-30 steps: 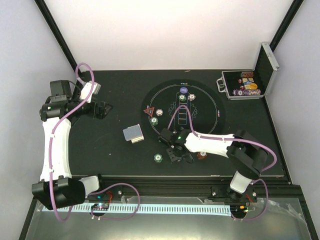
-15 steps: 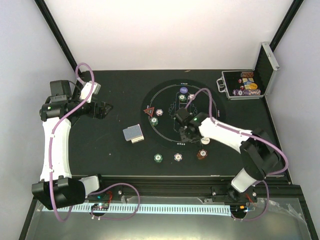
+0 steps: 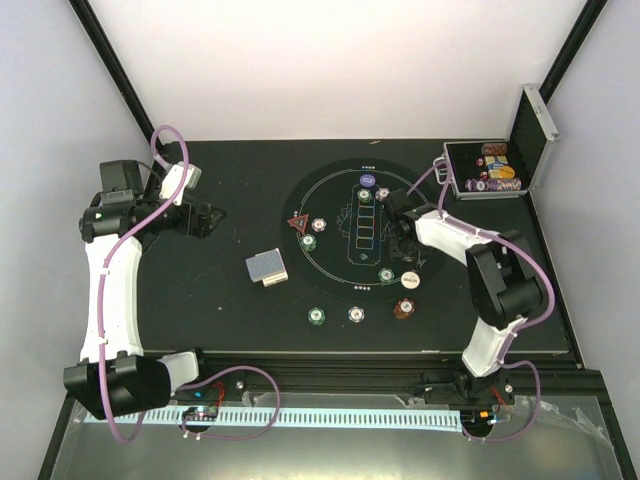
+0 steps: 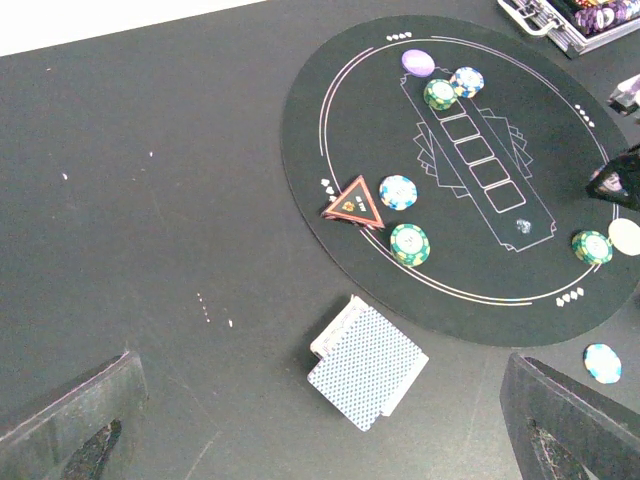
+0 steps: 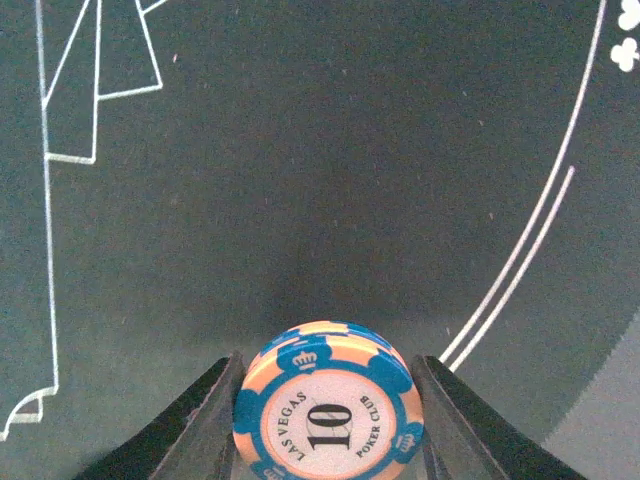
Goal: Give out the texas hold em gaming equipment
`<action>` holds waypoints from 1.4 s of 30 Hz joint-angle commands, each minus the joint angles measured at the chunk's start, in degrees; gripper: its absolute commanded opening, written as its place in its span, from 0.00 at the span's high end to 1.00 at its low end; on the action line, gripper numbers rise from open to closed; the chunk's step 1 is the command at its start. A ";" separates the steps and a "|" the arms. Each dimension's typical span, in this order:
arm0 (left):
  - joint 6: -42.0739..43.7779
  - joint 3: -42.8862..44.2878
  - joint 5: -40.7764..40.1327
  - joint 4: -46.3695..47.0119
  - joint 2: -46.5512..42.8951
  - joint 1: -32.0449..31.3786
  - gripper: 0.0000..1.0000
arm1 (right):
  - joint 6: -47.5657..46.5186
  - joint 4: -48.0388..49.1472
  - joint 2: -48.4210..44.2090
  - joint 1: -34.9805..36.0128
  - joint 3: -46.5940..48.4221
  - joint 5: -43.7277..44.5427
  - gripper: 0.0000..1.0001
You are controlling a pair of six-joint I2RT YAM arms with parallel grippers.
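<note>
My right gripper (image 3: 405, 233) is over the right half of the round black mat (image 3: 330, 195), shut on a blue and orange "10" chip (image 5: 328, 415); the fingers (image 5: 205, 420) press both its sides. Several chips lie on the mat: purple (image 3: 368, 180), green (image 3: 309, 242), blue-white (image 3: 319, 226), another green (image 3: 386, 274), and a white disc (image 3: 410, 280). The red triangle (image 3: 297, 224) is at its left edge. A grey-blue card deck (image 4: 367, 362) lies left of the mat. My left gripper (image 3: 205, 218) is open and empty at the far left, high above the deck.
In front of the mat lie a green chip (image 3: 316, 316), a white chip (image 3: 356, 314) and a brown chip (image 3: 404, 308). The open silver-edged case (image 3: 485, 172) with coloured chips stands at the back right. Walls close in left and right.
My right gripper has moved from the mat's front edge back and to the right. A white chip lies where it had been. The left arm has not moved.
</note>
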 commanded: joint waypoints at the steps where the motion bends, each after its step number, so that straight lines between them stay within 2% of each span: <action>1: 0.01 2.83 1.22 0.10 0.22 0.32 0.01 | -1.26 3.17 4.41 -0.47 3.35 0.09 0.90; 12: 0.63 3.31 0.98 -0.34 0.26 0.30 0.01 | -0.75 4.48 9.43 -0.60 3.69 0.25 0.89; 22: 0.62 3.36 1.04 -0.51 0.05 0.32 0.01 | -0.43 4.11 6.26 -0.78 0.92 1.12 0.87; 26: 0.41 3.44 1.12 -0.52 0.07 0.30 0.01 | -0.82 4.03 6.87 -0.78 1.28 0.55 0.78; 31: 0.71 3.52 0.72 -0.76 -0.14 0.30 0.01 | -0.94 3.16 6.27 -0.78 2.34 0.23 0.54; 36: 0.72 3.83 1.00 -1.04 -0.07 0.30 0.01 | -1.07 0.32 1.66 -0.78 3.68 0.87 0.36; 42: 0.71 3.54 1.13 -0.95 -0.21 0.31 0.01 | 0.70 -4.52 -7.68 0.38 1.61 1.10 0.34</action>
